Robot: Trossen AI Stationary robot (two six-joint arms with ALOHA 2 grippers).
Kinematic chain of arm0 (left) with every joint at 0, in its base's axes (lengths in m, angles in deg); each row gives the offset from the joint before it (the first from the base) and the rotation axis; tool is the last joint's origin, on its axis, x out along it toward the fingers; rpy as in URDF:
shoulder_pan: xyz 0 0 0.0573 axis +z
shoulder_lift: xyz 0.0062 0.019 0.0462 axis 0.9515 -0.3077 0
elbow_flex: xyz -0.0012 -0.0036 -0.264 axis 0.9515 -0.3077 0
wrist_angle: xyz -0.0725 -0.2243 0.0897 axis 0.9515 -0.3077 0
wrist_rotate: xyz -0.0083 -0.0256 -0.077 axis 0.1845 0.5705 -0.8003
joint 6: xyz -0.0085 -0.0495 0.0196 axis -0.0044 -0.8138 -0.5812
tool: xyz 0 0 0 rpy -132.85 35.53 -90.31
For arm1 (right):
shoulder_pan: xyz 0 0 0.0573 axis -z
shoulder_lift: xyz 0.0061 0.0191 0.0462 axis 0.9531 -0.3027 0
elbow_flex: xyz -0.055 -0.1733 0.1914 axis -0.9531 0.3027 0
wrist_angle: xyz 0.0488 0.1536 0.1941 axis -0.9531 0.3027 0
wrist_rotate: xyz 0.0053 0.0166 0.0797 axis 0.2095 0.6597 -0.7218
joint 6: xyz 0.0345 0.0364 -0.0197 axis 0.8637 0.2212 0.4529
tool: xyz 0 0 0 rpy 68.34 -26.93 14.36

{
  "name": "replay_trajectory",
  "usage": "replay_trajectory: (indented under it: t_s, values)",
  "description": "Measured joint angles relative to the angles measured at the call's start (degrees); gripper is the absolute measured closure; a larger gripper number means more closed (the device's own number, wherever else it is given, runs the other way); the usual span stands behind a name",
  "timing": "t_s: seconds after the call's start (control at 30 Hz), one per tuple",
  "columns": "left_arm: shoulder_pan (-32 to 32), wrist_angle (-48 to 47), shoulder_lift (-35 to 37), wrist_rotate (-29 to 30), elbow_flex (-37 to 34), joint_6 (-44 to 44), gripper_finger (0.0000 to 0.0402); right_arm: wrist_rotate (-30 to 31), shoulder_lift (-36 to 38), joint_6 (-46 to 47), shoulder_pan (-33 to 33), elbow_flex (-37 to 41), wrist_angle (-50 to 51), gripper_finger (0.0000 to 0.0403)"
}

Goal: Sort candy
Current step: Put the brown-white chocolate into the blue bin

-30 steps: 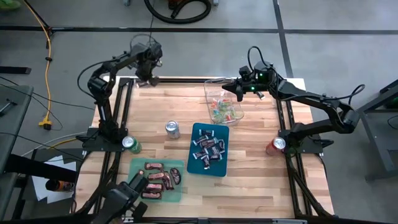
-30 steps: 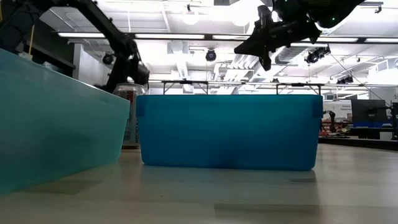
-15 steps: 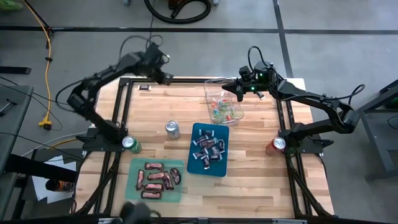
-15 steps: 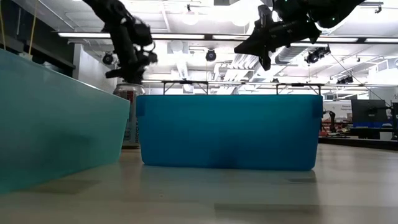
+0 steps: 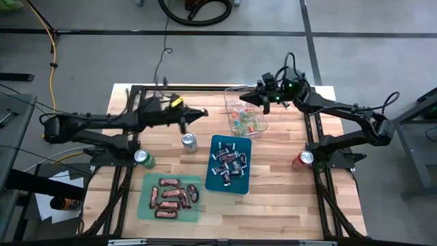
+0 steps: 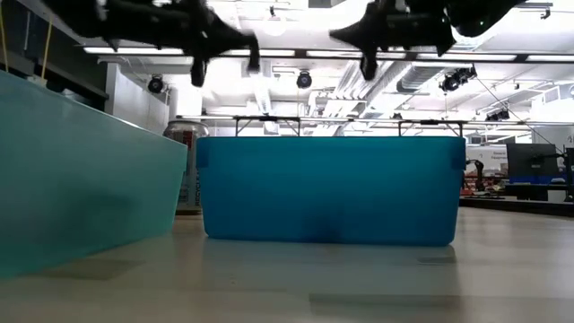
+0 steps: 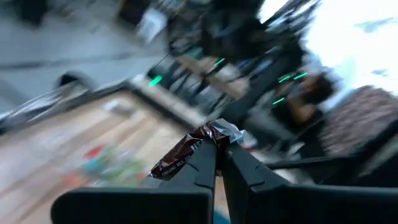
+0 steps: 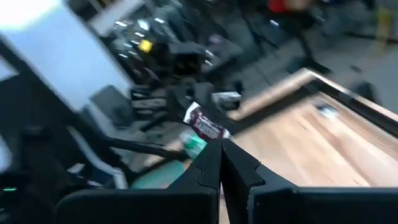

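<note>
A: What is sitting on the wooden table [image 5: 287, 198] right now?

B: Three bins. A pale green tray [image 5: 145, 205] near the front edge is holding the dark red-brown bars [image 5: 171, 197]. A blue tray [image 5: 216, 186] beside it is carrying the dark and silver wrapped pieces [image 5: 229, 164]. A clear tub [image 5: 229, 94] farther back is holding the tiny bright sweets [image 5: 247, 121]. Three soda cans are standing around them: a silver can [image 5: 189, 141] near the middle, a green can [image 5: 142, 158] at the left rail and a red can [image 5: 303, 159] at the right rail.

A: And the arms?

B: The left hand [image 5: 202, 113] is reaching in above the silver can, fingers pressed together and pinching a brown wrapped candy [image 7: 186, 151]. The right hand [image 5: 244, 99] is hanging over the clear tub, also pinched shut, and in its wrist view a dark red wrapped piece [image 8: 205, 124] is showing at the fingertips.

A: What about the room?

B: The table is standing on a grey floor crossed by dark lines, with a yellow cable [image 5: 49, 48] trailing at the left and a coiled black hose [image 5: 194, 9] lying behind. From table height, ceiling lights [image 6: 296, 54] are glowing in long strips over a big workshop.
</note>
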Motion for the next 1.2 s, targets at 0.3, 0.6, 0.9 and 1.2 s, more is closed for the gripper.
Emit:
replay_trajectory:
  t_s: [0.3, 0.6, 0.9, 1.2]
  values:
    - [-3.7, 7.0, 10.0, -8.2, -7.1, 2.0, 0.0401, 4.4, 0.0, 8.0, -11.0, 0.0, -10.6, 0.0403]
    - [-6.3, -2.7, 3.4, -10.4, 2.0, 7.8, 0.0401, 12.1, 1.9, 4.8, -16.6, 0.0, -10.7, 0.0403]
    - [-12.8, -22.6, -20.1, -11.2, 25.0, 29.2, 0.0401, 13.5, 9.5, -0.5, -14.8, 0.0, -9.6, 0.0403]
    - [-17.7, -29.2, -39.5, -7.4, 38.6, 43.1, 0.0401, 13.5, 17.2, -3.8, -14.5, 0.0, 2.9, 0.0403]
